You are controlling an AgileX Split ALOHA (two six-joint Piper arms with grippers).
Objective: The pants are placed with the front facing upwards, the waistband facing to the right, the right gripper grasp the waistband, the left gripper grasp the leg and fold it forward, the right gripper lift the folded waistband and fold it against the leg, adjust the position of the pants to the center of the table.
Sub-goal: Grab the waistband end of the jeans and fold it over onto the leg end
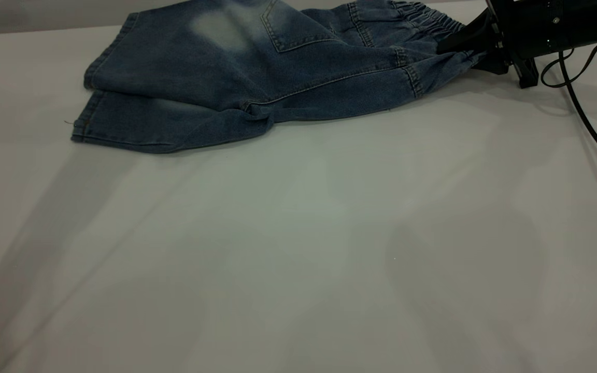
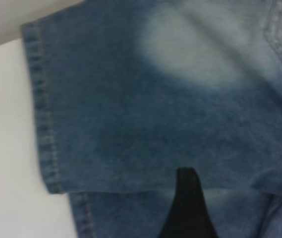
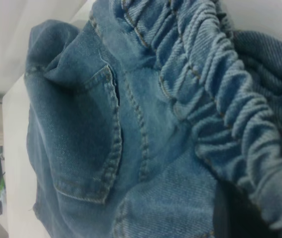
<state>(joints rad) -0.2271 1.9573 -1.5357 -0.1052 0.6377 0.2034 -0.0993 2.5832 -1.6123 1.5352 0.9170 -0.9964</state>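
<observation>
Pants (image 1: 236, 77) flat on table (image 1: 298, 248), waistband (image 1: 428, 23) clamped in right gripper (image 1: 472, 49).

Exterior looks low across table (image 1: 298, 259); wrist views hug pants (image 1: 236, 77).

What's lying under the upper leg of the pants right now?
Under the upper leg of the pants lies the other leg, whose hem and front edge stick out onto the table. The rest of that leg is covered.
</observation>
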